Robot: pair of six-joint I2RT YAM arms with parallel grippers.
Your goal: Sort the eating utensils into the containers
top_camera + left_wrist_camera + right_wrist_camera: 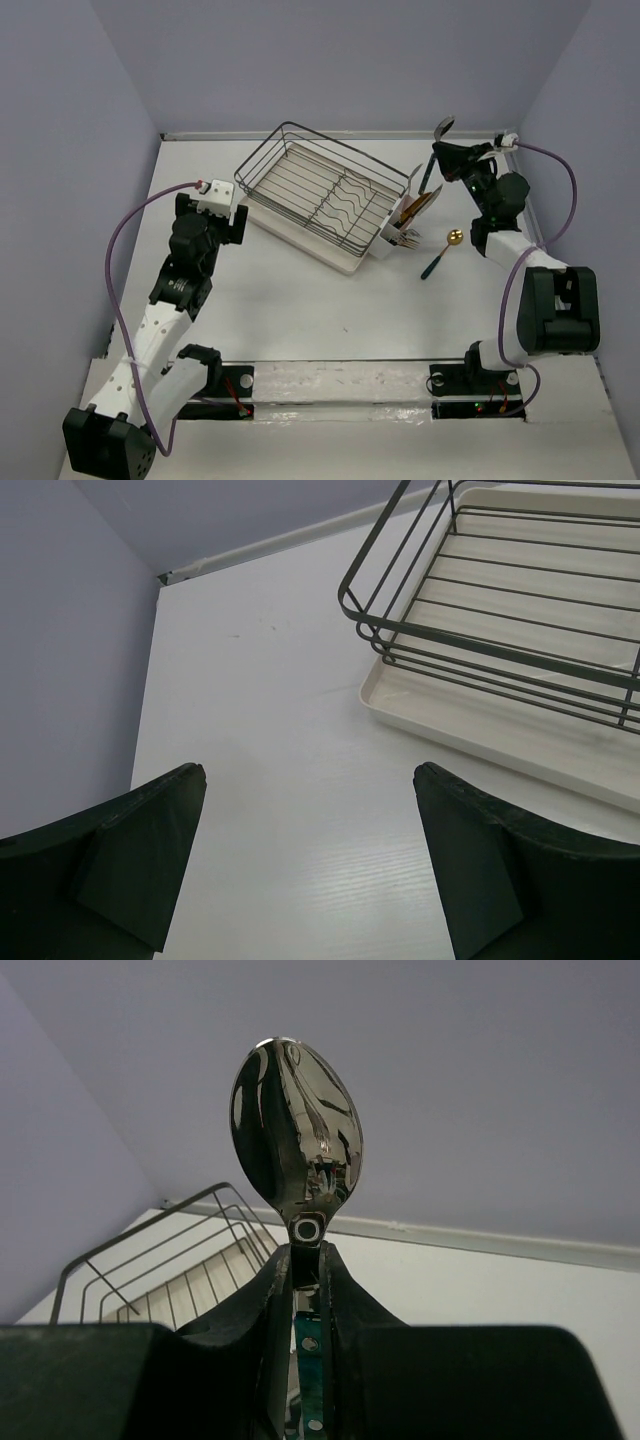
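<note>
My right gripper is shut on the neck of a teal-handled spoon and holds it upright, shiny bowl up, above the back right of the table. In the right wrist view the bowl stands over my fingertips, with the teal handle between the fingers. The white cutlery holder sits at the rack's right end and holds several orange and gold handled utensils. A teal-handled spoon with a gold bowl lies on the table beside it. My left gripper is open and empty by the rack's left corner.
The black wire dish rack on its cream tray stands at the table's middle back; its corner shows in the left wrist view and in the right wrist view. Purple walls close in the table on three sides.
</note>
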